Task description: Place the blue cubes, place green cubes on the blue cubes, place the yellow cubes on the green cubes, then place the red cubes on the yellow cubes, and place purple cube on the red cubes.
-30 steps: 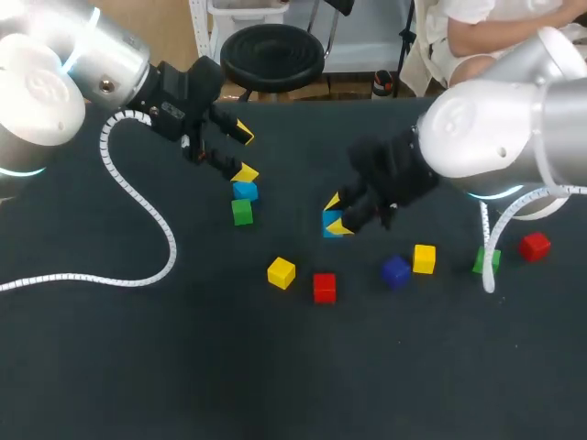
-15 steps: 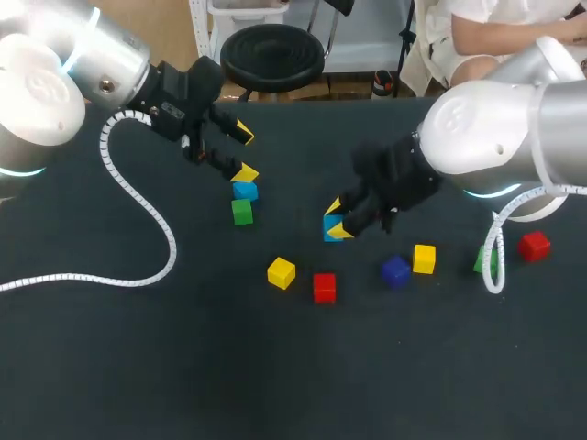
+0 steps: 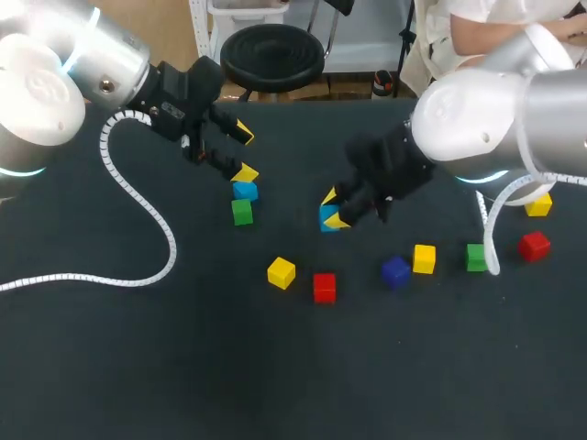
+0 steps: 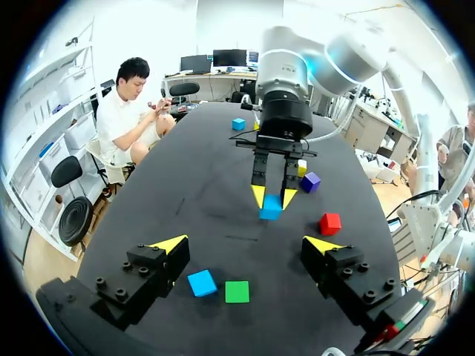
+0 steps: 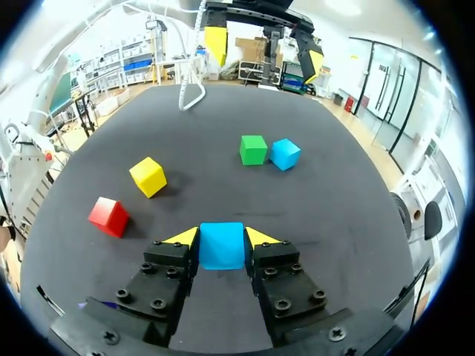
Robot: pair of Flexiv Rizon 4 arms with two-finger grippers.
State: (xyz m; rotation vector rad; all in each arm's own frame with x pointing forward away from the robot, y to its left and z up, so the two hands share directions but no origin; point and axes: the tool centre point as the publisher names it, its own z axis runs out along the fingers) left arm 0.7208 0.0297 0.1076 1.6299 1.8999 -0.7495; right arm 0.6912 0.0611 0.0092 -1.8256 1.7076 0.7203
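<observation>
My right gripper (image 3: 330,209) is shut on a light blue cube (image 3: 327,217) near the table's middle; in the right wrist view that blue cube (image 5: 221,245) fills the gap between the fingers. A second light blue cube (image 3: 245,191) lies close beside a green cube (image 3: 241,213) further left. My left gripper (image 3: 240,152) hangs open just behind this pair, which lies under it as blue cube (image 4: 202,282) and green cube (image 4: 237,291). A yellow cube (image 3: 281,272), a red cube (image 3: 324,287) and a purple cube (image 3: 395,271) lie loose in front.
On the right lie another yellow cube (image 3: 424,258), a green cube (image 3: 475,258), a red cube (image 3: 534,246) and a yellow cube (image 3: 538,205) near the right arm's cable. The left arm's white coiled cable (image 3: 156,229) trails over the table's left part.
My right arm has shifted a little left and back with the blue cube, uncovering the green and a yellow cube at the right. The left arm has stayed still.
</observation>
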